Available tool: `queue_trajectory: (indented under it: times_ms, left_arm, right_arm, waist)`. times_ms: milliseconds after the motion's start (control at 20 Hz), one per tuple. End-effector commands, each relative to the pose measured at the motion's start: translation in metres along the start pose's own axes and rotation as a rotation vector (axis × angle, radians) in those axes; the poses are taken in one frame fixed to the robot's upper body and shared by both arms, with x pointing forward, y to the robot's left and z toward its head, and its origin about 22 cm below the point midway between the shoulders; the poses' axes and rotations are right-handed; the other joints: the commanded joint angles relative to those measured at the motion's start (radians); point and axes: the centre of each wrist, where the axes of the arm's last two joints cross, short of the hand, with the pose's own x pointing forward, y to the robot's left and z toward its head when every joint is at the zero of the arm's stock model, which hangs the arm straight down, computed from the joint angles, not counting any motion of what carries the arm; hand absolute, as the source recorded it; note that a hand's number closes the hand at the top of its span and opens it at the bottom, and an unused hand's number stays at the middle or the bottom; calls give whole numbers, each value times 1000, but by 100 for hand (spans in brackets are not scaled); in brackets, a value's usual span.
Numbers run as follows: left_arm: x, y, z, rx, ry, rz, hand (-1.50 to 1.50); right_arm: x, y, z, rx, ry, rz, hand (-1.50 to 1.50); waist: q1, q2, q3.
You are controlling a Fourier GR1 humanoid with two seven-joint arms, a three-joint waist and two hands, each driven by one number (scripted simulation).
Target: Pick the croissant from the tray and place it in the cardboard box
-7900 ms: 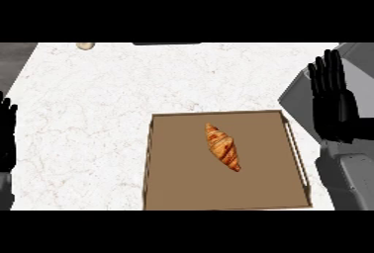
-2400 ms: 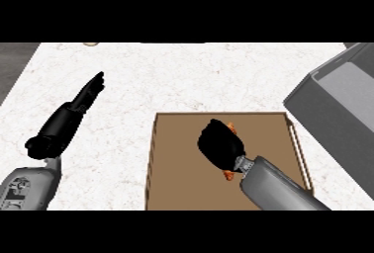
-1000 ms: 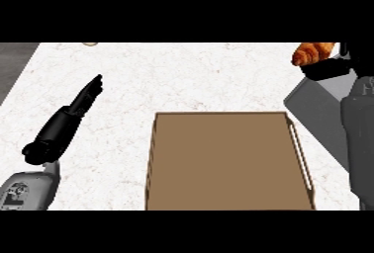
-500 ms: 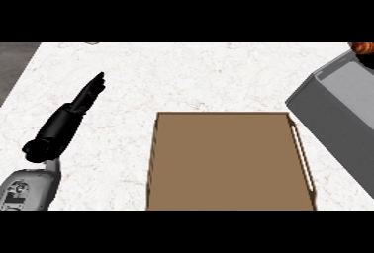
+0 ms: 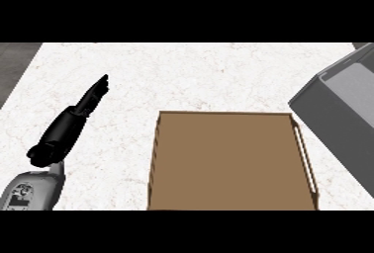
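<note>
Left robot hand (image 5: 86,101): fingers straight, holding nothing, at left.
Flat brown tray (image 5: 230,160): lower centre on white marble tabletop (image 5: 190,74).
Grey box (image 5: 343,106): right edge.

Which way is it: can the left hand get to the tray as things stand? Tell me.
Probably yes. The left hand lies open over the bare counter, left of the tray, fingers pointing away, and nothing stands between them. The right hand is out of view.
</note>
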Motion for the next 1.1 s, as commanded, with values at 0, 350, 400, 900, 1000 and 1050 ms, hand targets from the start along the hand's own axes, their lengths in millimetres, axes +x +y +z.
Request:
queue_trajectory:
  times_ms: [0, 350, 400, 900, 1000, 1050]
  left_arm:
    - [-2, -3, 9, -5, 3, 6, 0]
    - [10, 2, -9, -1, -12, 7, 0]
    - [0, 3, 1, -1, 5, 5, 0]
    - [1, 0, -3, 11, -8, 12, 0]
    - [-5, 5, -2, 26, 13, -2, 0]
    - [2, 6, -8, 13, 3, -4, 0]
  right_arm:
    - [-46, -6, 3, 164, 25, 55, 150]
    - [-67, -2, 0, 326, -58, 5, -150]
    - [-59, 14, -2, 301, -110, -22, -150]
    - [-50, -3, -12, -98, -266, -927, -150]
    - [-72, -14, -5, -122, -219, -1050, -150]
    - [-71, -11, -6, -138, -191, -1083, -150]
  waist:
    - [1, -1, 0]
    - [6, 2, 1]
    - [-2, -2, 0]
    - [-11, -7, 5]
    - [-24, -3, 3]
    - [-12, 0, 3]
